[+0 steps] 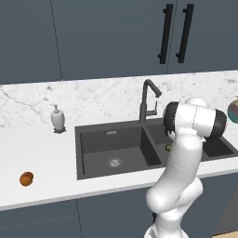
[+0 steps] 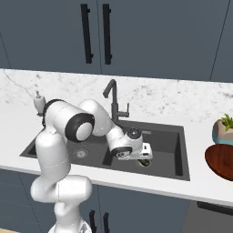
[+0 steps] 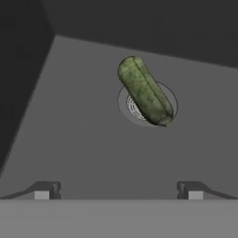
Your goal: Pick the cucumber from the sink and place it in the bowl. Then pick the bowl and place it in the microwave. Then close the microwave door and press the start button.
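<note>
left base view: my own arm hides most of the right basin of the sink [image 1: 111, 153]; a blind descent could clip the divider.
right base view: my gripper [image 2: 144, 158] hangs low over the right basin's drain.
hand view: jaws wide apart, holding nothing; cucumber [image 3: 145, 91] lies slantwise across the drain [image 3: 132, 108], so a misaligned pinch may roll it away.

Flat, even rendered light across both base views, no glare on the pale tabletop [image 1: 42, 158]. The sink [image 1: 111, 148] reads dim, darkest at its walls. In the hand view the cucumber [image 3: 145, 90] looks slightly soft-edged, shadow deepening toward ten o'clock, corners undistorted.
</note>
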